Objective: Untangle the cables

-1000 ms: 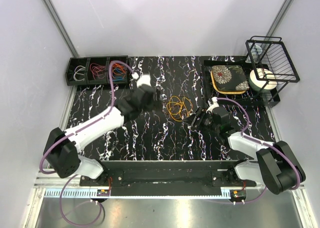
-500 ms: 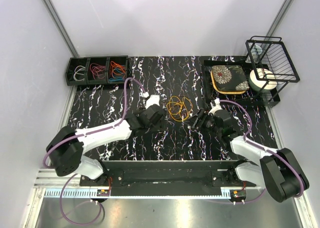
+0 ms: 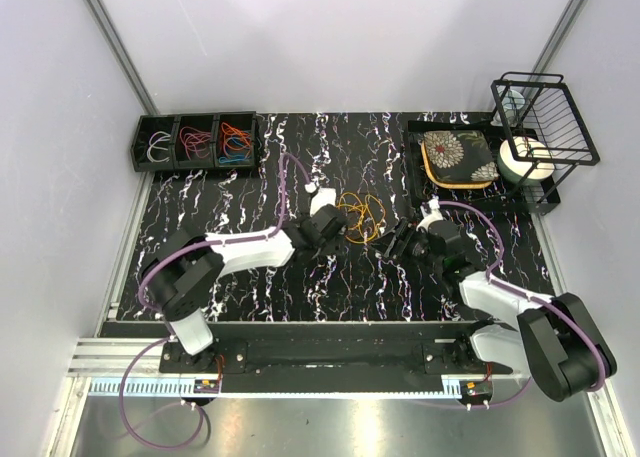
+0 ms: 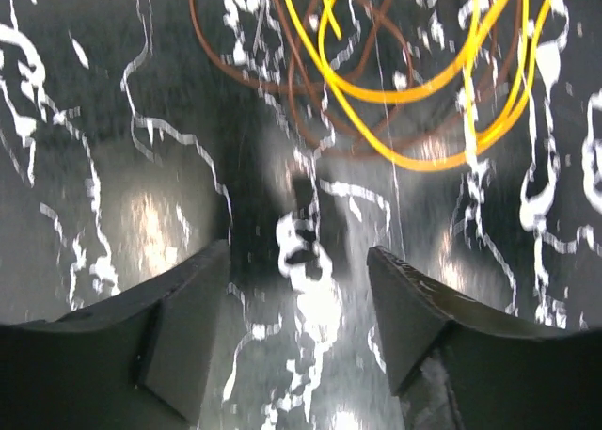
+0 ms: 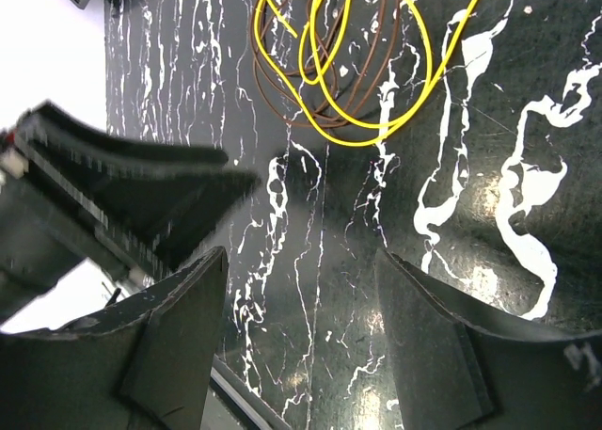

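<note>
So, the black marbled table took up most of the overhead view. The left arm and right arm both reached in over it from the near edge. The far right corner had a black wire rack, and beside it sat a black tray carrying a floral-patterned pad. The far left corner had a three-compartment bin. It held whitish-grey cables in the left slot, red cables in the middle one, and orange and blue cables in the right one.

The loose tangle of yellow and brown cables lay flat on the table roughly mid-way across, well apart from the bin. The left gripper sat low just to the left of it. Its wrist view showed the fingers spread apart with only bare tabletop between them, and the yellow loops just ahead of the tips, not touching. The right gripper was near the tangle's right side, its fingers likewise parted and gripping nothing, with the loops lying just beyond the tips.
</note>
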`<state>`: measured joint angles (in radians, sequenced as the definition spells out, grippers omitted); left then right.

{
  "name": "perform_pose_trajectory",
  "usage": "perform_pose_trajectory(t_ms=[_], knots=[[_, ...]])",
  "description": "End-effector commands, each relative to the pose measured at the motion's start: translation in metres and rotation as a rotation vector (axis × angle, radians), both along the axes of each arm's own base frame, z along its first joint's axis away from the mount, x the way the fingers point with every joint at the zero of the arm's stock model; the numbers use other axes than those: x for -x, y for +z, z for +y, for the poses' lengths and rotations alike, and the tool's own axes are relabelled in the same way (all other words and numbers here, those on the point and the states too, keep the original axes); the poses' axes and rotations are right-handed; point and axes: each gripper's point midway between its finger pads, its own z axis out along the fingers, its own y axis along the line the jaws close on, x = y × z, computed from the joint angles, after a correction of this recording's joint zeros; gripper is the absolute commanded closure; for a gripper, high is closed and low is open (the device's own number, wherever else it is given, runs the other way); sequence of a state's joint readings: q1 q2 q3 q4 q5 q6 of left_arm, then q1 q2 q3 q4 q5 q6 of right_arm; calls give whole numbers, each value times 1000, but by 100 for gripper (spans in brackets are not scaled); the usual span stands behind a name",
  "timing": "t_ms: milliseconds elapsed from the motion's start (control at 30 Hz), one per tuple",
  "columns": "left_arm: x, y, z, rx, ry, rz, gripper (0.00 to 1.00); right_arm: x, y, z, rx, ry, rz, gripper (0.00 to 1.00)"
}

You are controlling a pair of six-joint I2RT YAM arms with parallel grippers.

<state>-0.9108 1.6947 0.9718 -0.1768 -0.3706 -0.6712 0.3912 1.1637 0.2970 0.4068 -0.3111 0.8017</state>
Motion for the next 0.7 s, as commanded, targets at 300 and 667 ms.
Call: perform_pose_trajectory(t_ms=[300,667], knots=[[-52,9,-19,145,-14,-60,47,-16,10,5,-15,-5,-33,30],[-59,6,-22,190,-33,-66,49,-17,8,6,-12,-3,-24,30]])
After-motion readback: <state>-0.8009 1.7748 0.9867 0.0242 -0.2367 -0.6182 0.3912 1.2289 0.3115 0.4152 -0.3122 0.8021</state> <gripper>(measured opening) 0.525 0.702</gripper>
